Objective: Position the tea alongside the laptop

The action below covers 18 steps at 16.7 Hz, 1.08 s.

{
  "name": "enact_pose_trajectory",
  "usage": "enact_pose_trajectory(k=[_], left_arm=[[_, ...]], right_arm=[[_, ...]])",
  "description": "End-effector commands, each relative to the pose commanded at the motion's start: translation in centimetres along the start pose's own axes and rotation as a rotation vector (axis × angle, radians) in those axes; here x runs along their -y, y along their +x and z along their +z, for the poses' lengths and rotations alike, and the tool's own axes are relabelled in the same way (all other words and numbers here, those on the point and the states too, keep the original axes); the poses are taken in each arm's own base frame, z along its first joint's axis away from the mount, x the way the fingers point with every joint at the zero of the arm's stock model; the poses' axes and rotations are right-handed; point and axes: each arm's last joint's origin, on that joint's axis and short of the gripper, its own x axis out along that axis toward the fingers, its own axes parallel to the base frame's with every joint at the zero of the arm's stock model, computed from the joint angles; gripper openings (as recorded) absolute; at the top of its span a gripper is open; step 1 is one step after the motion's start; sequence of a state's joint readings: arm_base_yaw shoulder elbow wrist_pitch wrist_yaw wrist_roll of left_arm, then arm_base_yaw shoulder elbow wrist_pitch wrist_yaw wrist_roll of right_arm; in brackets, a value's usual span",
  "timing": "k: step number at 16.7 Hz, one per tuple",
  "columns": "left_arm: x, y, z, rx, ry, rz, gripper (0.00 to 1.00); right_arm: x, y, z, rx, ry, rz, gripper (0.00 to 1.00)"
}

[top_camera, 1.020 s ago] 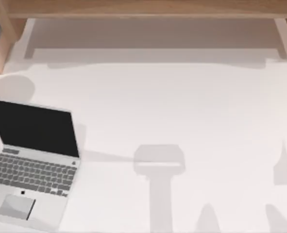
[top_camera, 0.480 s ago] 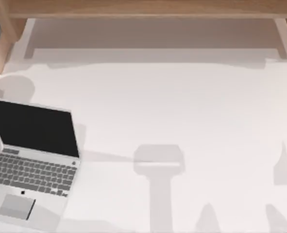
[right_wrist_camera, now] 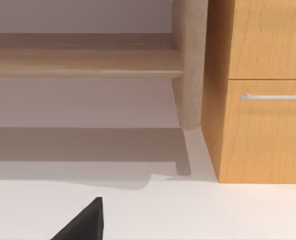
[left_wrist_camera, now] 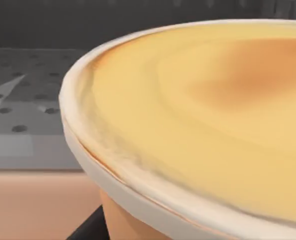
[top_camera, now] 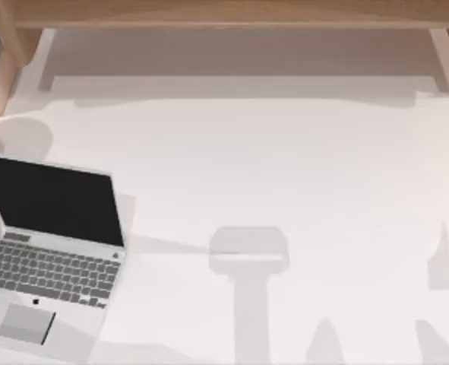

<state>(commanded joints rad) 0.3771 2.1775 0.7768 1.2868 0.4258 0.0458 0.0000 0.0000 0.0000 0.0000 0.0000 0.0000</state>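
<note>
The laptop (top_camera: 51, 258) sits open at the table's (top_camera: 285, 167) left side, black screen up, grey keyboard and trackpad toward the near edge; it lies just where it lay a second ago. What differs in the top view is slight: the soft round shadow on the table beyond the laptop's far left corner has grown fainter over the last second, and the grey shade beside the laptop's left edge has shifted a little.

The tea (left_wrist_camera: 198, 125) shows in the left wrist view, very close to the camera: a yellow-orange surface with a darker orange swirl, a pale rim and an orange wall below it; a dark edge lies under the cup; I cannot tell whether the left hand is apart, together or clamped on the cup.

In the right wrist view a dark finger tip (right_wrist_camera: 82, 222) lies over the white table, facing a wooden cabinet (right_wrist_camera: 258, 90) with a drawer handle; I cannot tell the right hand's state.
</note>
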Motion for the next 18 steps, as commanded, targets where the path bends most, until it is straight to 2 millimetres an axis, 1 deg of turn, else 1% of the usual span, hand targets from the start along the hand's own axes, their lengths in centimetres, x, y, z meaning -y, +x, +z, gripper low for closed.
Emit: enact_pose_trajectory(k=[3,4,12,18], left_arm=[[0.0,0.0,0.0,0.000,0.000,0.000,0.02],[0.0,0.0,0.0,0.000,0.000,0.000,0.00],[-0.1,0.0,0.0,0.001,0.002,0.002,0.00],[-0.1,-0.1,1.0,0.001,0.002,0.002,0.00]], right_arm=[[0.0,0.0,0.0,0.000,0.000,0.000,1.00],[0.0,0.0,0.0,0.000,0.000,0.000,1.00],[0.0,0.0,0.0,0.000,0.000,0.000,1.00],[0.0,0.0,0.0,0.000,0.000,0.000,1.00]])
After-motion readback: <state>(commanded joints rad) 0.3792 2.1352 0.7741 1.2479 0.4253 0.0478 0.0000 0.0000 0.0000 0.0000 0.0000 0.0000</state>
